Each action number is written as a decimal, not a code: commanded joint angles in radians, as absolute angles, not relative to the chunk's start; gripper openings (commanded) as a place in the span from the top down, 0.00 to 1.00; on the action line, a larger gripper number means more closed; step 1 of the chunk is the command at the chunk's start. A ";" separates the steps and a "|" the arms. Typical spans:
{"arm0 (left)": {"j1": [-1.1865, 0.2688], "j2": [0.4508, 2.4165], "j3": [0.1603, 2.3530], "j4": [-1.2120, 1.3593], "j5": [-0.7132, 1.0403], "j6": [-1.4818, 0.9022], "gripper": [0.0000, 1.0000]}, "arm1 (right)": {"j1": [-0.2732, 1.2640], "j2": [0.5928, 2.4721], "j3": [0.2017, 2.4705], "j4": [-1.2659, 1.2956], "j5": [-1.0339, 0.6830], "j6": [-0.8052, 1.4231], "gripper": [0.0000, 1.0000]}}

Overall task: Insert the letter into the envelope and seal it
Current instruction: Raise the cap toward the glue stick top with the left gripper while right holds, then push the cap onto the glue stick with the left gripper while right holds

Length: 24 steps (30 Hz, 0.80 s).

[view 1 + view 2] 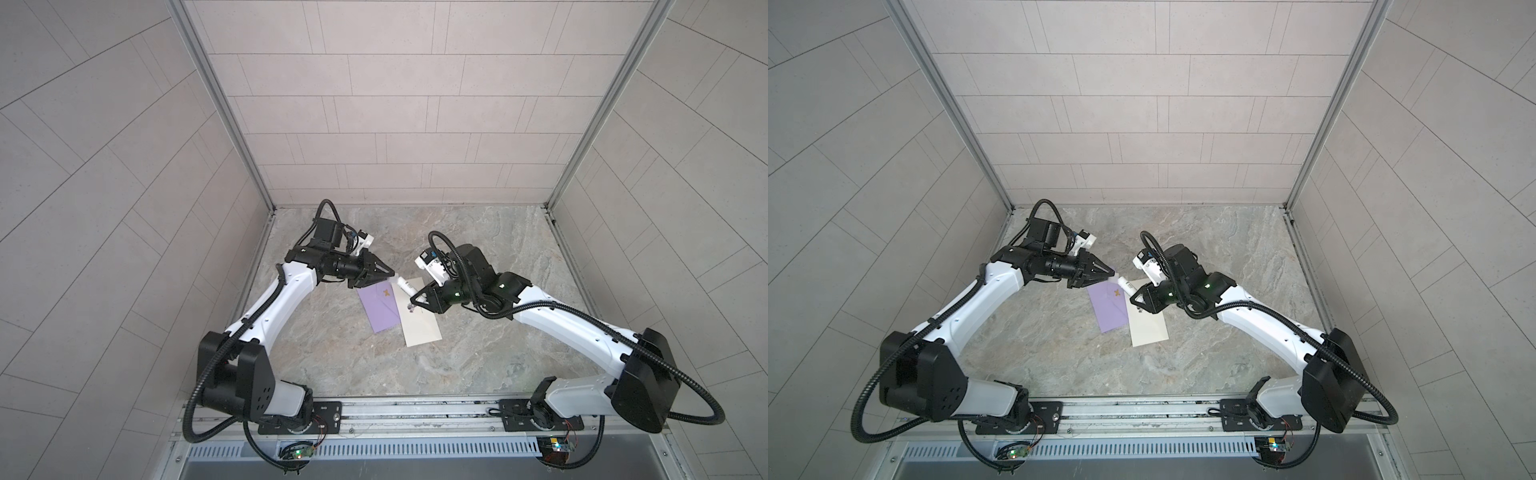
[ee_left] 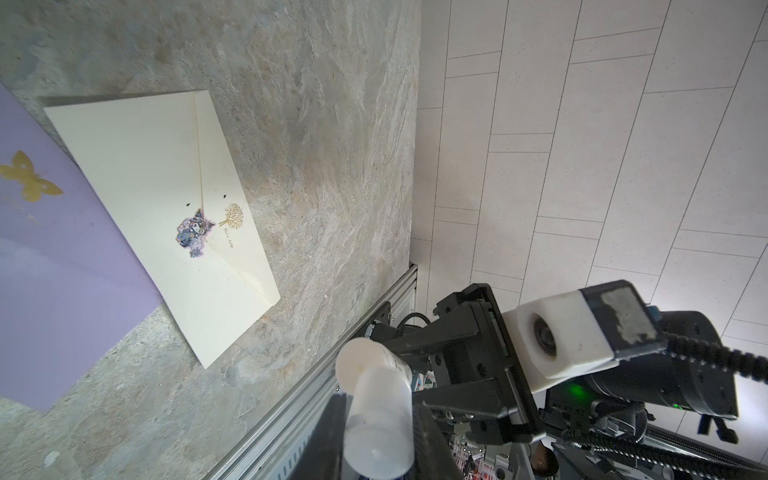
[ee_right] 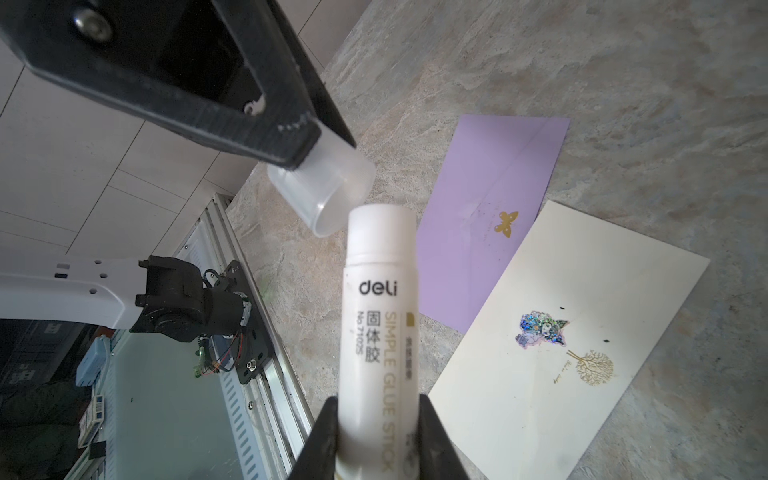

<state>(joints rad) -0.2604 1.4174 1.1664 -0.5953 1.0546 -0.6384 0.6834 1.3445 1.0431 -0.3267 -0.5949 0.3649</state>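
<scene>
Your left tool (image 1: 388, 273) clasps the cap (image 3: 332, 187), your right tool (image 1: 419, 297) the glue stick (image 3: 380, 299); the cap's mouth faces the stick's tip, just apart, slightly off-axis.

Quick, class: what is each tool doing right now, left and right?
Left tool: shut on the cap.
Right tool: shut on the glue stick.
</scene>
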 commanded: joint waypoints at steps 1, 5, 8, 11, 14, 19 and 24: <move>-0.267 1.417 1.158 -0.583 1.067 -0.634 0.80 | 0.682 1.306 1.065 -0.344 -0.564 0.335 1.00; -0.269 1.422 1.161 -0.583 1.068 -0.634 0.80 | 0.681 1.301 1.072 -0.369 -0.552 0.322 1.00; -0.269 1.427 1.163 -0.581 1.066 -0.631 0.80 | 0.682 1.295 1.074 -0.377 -0.549 0.320 1.00; -0.268 1.431 1.163 -0.581 1.063 -0.630 0.80 | 0.680 1.289 1.076 -0.377 -0.550 0.319 1.00; -0.271 1.436 1.162 -0.581 1.059 -0.629 0.80 | 0.681 1.284 1.078 -0.374 -0.561 0.319 1.00; -0.276 1.436 1.165 -0.581 1.056 -0.627 0.81 | 0.681 1.289 1.078 -0.355 -0.588 0.326 1.00; -0.279 1.436 1.164 -0.583 1.057 -0.626 0.81 | 0.685 1.301 1.073 -0.327 -0.616 0.338 1.00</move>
